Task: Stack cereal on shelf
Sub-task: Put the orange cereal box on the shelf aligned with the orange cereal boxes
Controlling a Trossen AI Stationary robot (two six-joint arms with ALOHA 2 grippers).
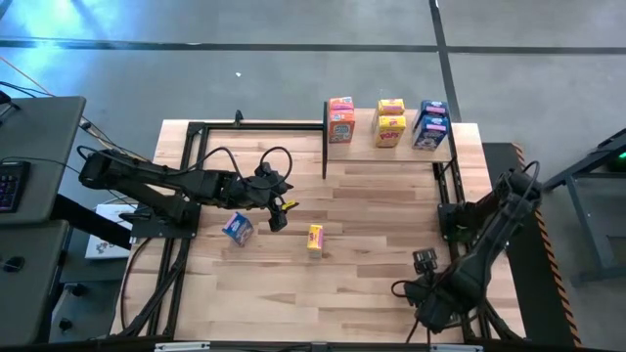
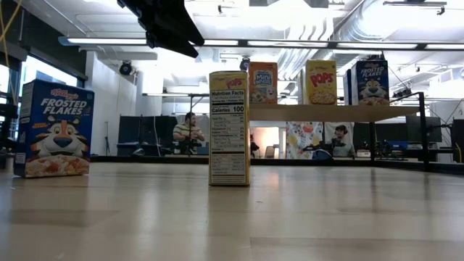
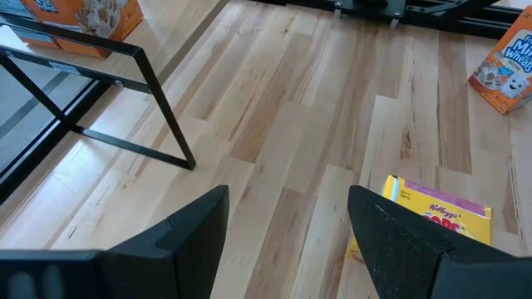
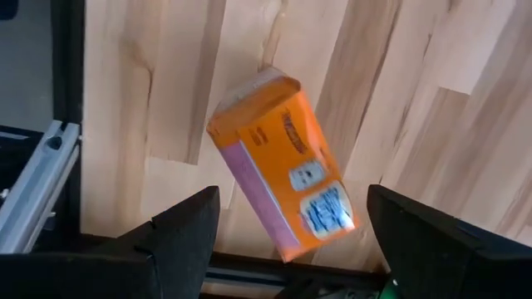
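The shelf [image 1: 367, 149] stands at the table's far edge and carries two orange boxes [image 1: 340, 119], two yellow boxes [image 1: 390, 123] and two blue boxes [image 1: 430, 125]. On the table, a blue cereal box [image 1: 237, 228] and a yellow one [image 1: 314, 239] stand upright. My left gripper [image 1: 279, 215] hovers open between them, nothing between its fingers; the yellow box [image 3: 436, 218] shows just past one finger. Near the table's right front, my right gripper [image 4: 293, 199] points down, open, above an orange box [image 4: 283, 162] on the table.
Black frame rails [image 1: 186, 186] run along the table's left and right sides, and thin black posts [image 3: 158, 100] hold up the shelf. Bare wooden tabletop [image 1: 381, 210] lies between the shelf and the loose boxes. People sit in the room beyond the table [image 2: 190, 130].
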